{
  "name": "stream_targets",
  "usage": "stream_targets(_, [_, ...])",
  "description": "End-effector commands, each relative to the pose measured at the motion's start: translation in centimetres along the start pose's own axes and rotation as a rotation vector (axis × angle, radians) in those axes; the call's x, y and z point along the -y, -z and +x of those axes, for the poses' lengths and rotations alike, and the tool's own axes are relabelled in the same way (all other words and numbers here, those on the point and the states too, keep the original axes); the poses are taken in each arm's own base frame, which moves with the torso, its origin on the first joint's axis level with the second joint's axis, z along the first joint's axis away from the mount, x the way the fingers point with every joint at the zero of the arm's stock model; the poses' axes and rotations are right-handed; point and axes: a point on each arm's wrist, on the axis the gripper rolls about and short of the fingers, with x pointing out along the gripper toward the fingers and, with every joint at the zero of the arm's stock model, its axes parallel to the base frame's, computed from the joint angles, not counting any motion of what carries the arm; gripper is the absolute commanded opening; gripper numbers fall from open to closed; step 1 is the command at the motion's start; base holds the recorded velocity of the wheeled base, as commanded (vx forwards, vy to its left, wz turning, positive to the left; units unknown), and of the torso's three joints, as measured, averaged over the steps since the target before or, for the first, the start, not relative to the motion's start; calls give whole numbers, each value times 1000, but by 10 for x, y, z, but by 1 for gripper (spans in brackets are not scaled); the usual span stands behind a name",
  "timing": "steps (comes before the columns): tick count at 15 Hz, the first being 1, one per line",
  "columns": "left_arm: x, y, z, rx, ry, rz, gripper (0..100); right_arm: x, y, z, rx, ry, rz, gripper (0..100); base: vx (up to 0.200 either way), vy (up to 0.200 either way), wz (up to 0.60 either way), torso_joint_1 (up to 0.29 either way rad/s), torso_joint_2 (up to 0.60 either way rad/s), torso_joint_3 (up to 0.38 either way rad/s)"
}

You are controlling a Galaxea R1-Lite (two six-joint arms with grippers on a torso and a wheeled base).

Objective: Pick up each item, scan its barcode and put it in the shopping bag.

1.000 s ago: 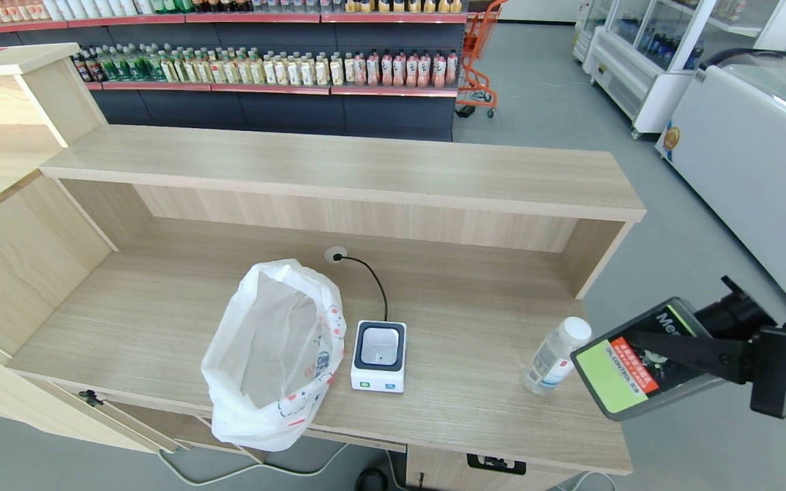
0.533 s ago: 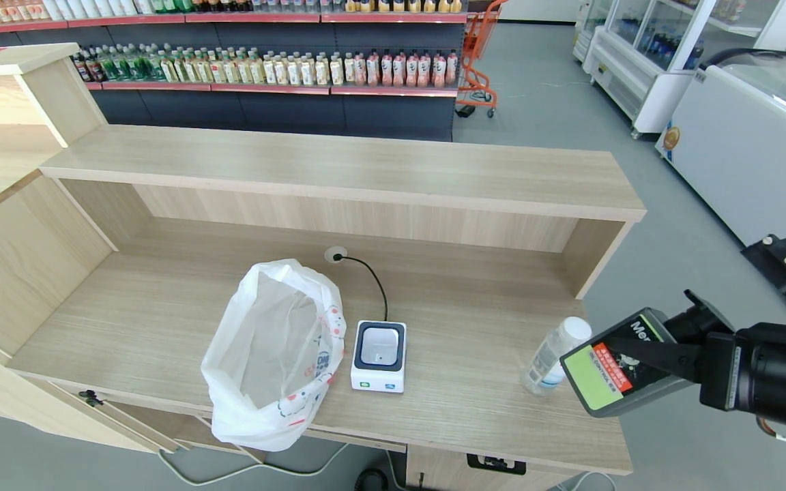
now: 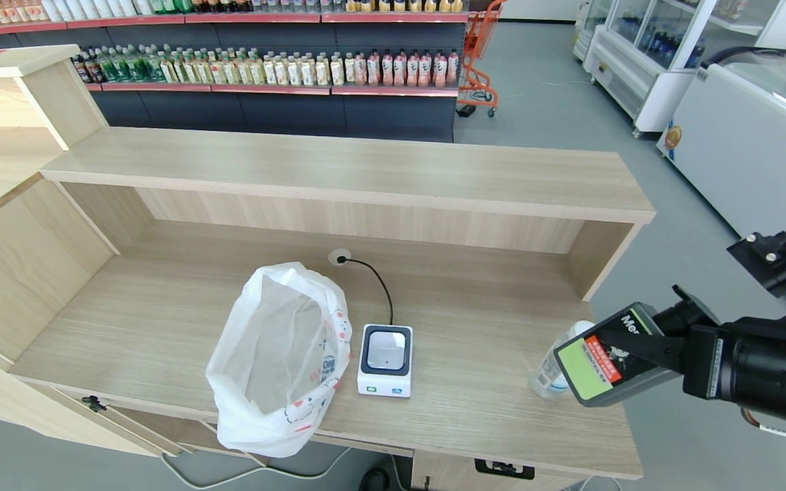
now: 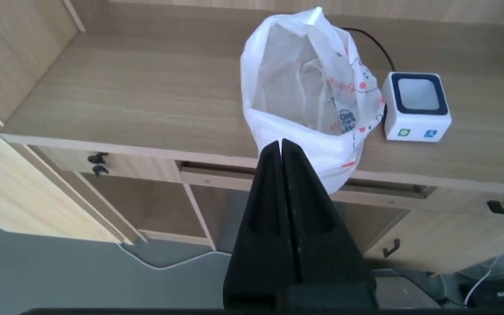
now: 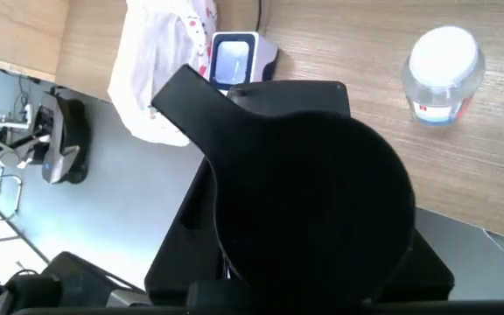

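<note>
Surface carries the open white shopping bag, with the barcode scanner just beside it on its right, window up. Right jaws are clamped on a dark flat box with a green-and-red label, in the air at the surface's right end. The box's long axis points roughly at the scanner, well to its left, and a clear white-capped bottle stands just beside the box. Left jaws are pressed together on nothing, out in front of the bag, so I'd say the scan falls to the right arm.
</note>
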Motion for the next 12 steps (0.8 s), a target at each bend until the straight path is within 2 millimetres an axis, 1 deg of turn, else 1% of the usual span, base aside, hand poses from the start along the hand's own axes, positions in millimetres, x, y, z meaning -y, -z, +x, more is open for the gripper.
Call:
stream_targets(1, [0,0,0,-2,1,-2,0,2,1,8,-24,10,1,0,0,200,0,12,12,2])
stream_targets(3, [0,0,0,0,-1,-2,0,3,2,13,-39,18,2,0,0,200,0,0,0,2])
stream_targets(5, [0,0,0,-2,-1,-2,0,6,1,25,-41,61,3,0,0,200,0,0,0,0])
stream_targets(7, [0,0,0,0,1,-2,0,11,2,41,-18,126,2,0,0,200,0,0,2,2])
stream_targets(8, [0,0,0,-2,-1,0,0,15,2,54,-2,161,1,0,0,200,0,-2,2,7])
stream_targets(9, [0,0,0,0,-1,0,0,17,3,63,5,173,0,0,0,200,0,-7,2,-2])
stream_targets(10, [0,0,0,0,-1,0,0,18,3,70,11,177,-1,0,0,0,0,0,0,0])
stream_targets(12, [0,0,0,-2,1,0,0,19,2,91,3,175,-4,0,0,0,0,0,0,0])
